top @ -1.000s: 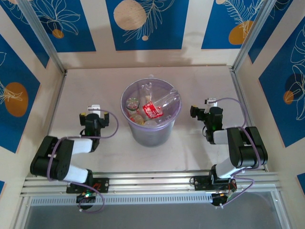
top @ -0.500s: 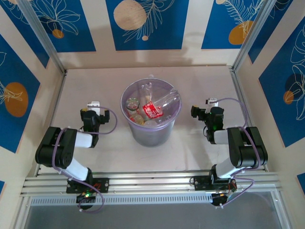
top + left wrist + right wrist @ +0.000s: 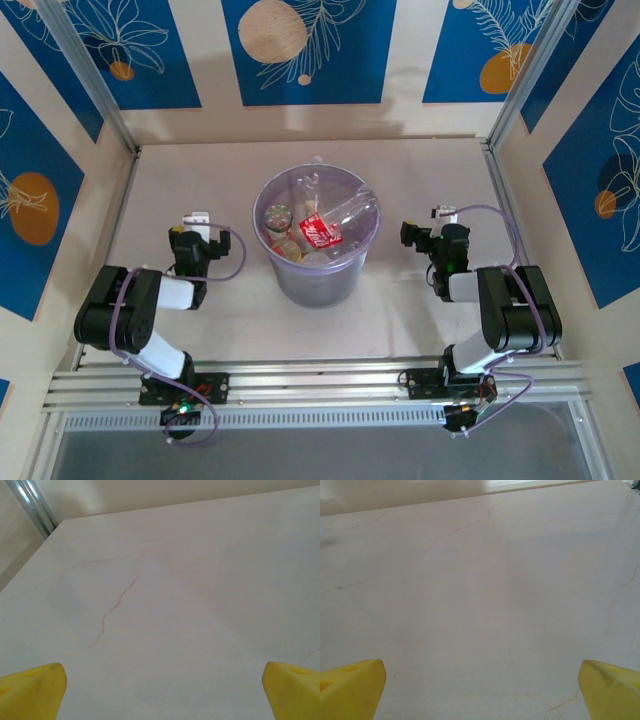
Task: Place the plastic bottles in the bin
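The left gripper (image 3: pixel 196 224) and right gripper (image 3: pixel 440 220), seen from above, rest low near the table (image 3: pixel 420 170) on folded arms, one on each side of the bin (image 3: pixel 315 285). The bin stands upright between them, to the right of the left gripper and to the left of the right one, at much the same remove from each, so neither arm looks clearly nearer. The plastic bottles (image 3: pixel 318 232) lie piled inside it, well apart from both grippers. The red-labelled one slants from near-left up toward the far-right rim, and a green-capped one sits by the left wall. I spot no bottle outside the bin, so the task looks finished, or nearly so. In the left wrist view the left gripper (image 3: pixel 162 695) is spread wide, its yellow fingertips (image 3: pixel 35 690) at the bottom corners, with bare tabletop between and nothing pinched. In the right wrist view the right gripper (image 3: pixel 482 690) is likewise spread, fingertips (image 3: pixel 352 687) far apart over pale tabletop, holding nothing.
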Robot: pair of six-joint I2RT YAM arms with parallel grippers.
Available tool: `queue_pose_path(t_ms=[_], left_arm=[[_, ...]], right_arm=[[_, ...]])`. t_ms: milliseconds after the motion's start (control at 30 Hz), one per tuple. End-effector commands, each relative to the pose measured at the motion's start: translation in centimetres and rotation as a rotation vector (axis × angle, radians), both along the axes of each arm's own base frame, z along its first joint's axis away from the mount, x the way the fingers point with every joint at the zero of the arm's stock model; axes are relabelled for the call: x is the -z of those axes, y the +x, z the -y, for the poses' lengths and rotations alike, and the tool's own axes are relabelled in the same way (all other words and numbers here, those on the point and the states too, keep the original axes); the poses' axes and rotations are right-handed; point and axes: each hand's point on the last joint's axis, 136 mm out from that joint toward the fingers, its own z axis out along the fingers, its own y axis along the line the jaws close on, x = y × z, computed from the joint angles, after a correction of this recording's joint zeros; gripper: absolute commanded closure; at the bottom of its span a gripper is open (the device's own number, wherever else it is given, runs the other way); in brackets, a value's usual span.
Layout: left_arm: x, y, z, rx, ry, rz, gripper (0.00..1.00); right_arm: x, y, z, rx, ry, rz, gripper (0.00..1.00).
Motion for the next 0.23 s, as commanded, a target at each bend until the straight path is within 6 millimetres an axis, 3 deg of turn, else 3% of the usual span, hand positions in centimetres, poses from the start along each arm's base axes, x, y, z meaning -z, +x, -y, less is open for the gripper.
queue_pose_path(t_ms=[0, 200], left_arm=[[-0.48, 0.23, 0.0, 0.007, -0.015, 0.029, 0.0], [-0.56, 0.21, -0.02, 0.007, -0.016, 0.031, 0.0]], right_arm=[[-0.75, 0.78, -0.18, -0.003, -0.01, 0.021, 0.01], [-0.83, 0.65, -0.21, -0.003, -0.009, 0.026, 0.01]])
